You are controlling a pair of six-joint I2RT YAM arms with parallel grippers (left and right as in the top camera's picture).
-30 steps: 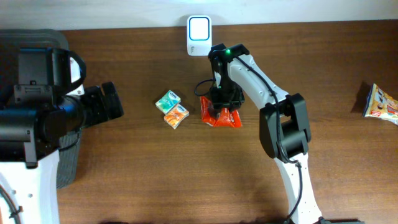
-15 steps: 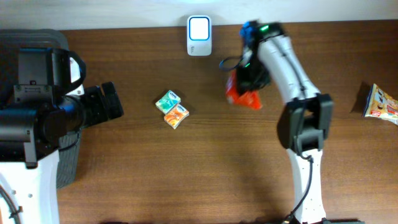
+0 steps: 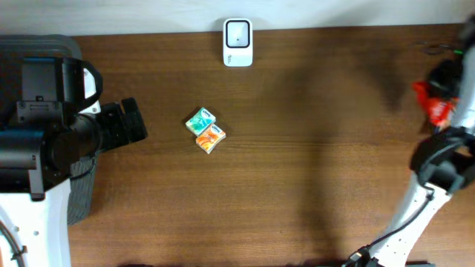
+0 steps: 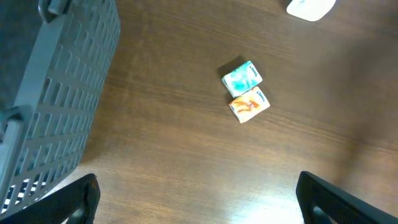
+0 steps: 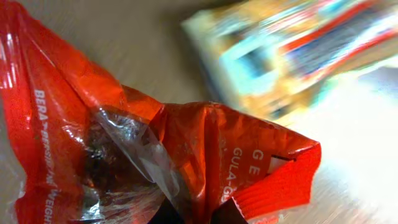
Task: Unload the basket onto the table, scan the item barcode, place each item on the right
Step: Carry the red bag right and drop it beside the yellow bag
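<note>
The item, a red packet with a clear window (image 5: 155, 149), fills the right wrist view, and my right gripper (image 5: 198, 214) is shut on its lower edge. From overhead the red packet (image 3: 433, 102) hangs blurred at the table's far right edge under the right gripper (image 3: 445, 78). The white barcode scanner (image 3: 237, 42) stands at the back centre, far to the left of the packet. My left gripper (image 4: 199, 202) is open and holds nothing, its fingertips (image 4: 81, 198) wide apart above bare wood at the left of the table.
A teal packet (image 3: 200, 119) and an orange packet (image 3: 211, 138) lie side by side left of centre. A grey basket (image 4: 56, 93) sits at the far left. A blurred yellow snack packet (image 5: 292, 56) lies behind the red packet.
My right arm has swung the red packet from in front of the scanner across to the table's far right edge. The left arm has not moved.
</note>
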